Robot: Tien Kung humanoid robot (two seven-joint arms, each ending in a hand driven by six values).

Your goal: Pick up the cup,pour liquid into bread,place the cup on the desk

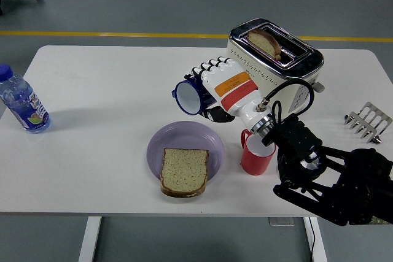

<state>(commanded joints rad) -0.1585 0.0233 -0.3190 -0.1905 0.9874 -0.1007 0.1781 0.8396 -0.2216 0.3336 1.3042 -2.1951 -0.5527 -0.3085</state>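
Dark blue enamel cup [189,96] with a white inside hangs in the air, tipped onto its side so that its open mouth faces left and slightly downward, above the far rim of the round lilac plate [156,145]. White robot right hand [220,89] with orange and red stripes wraps the cup from the right, fingers [206,68] curled over its top and thumb under it, firmly clasping it. Its wrist slants down and right into a metal collar and then the black arm [325,179], which bends in from the lower right corner, a black cable looping above the joint.

On the plate, toward its near edge, lies a square slice of brown bread [183,172], overhanging the rim a little. Just right of the plate stands a red mug [257,154], upright. Behind the plate sits a cream-and-chrome toaster [275,58] holding one slice. Far right of the plate lies a small metal rack [368,122]; far left stands a clear plastic water bottle [21,100] with a blue cap, all on the white table [104,90].
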